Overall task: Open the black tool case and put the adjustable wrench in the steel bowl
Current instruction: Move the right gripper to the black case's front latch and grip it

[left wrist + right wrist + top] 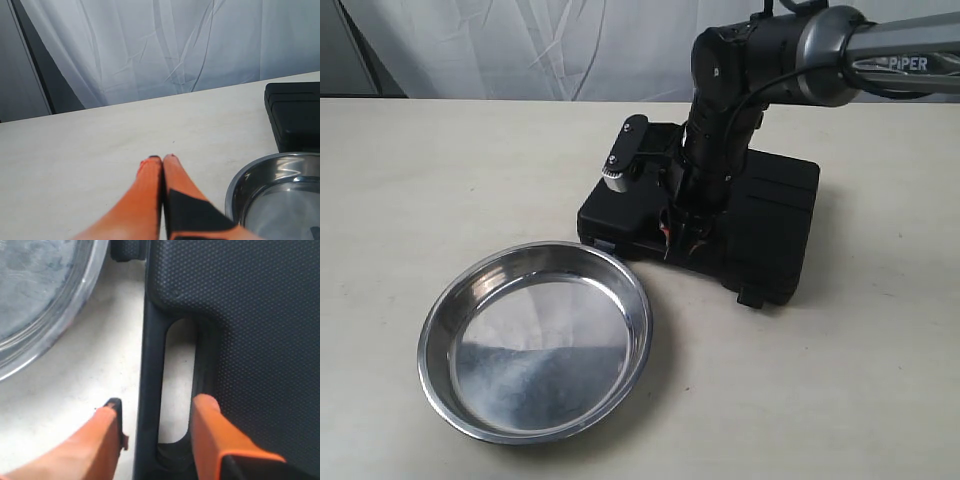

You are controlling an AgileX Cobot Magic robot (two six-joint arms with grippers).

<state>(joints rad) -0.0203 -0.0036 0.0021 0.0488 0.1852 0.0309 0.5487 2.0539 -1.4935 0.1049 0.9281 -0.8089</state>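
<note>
The black tool case lies shut on the table, its lid down. My right gripper points down at its front edge. In the right wrist view the right gripper is open, one finger on each side of the bar of the case's handle, without pinching it. The textured lid covers the right part of that view. The steel bowl sits empty in front of the case, to the left. My left gripper is shut on nothing above bare table, beside the bowl. The adjustable wrench is hidden.
A white curtain hangs behind the table's far edge. A small latch tab sticks out of the case's front right corner. The bowl's rim lies close to the case handle.
</note>
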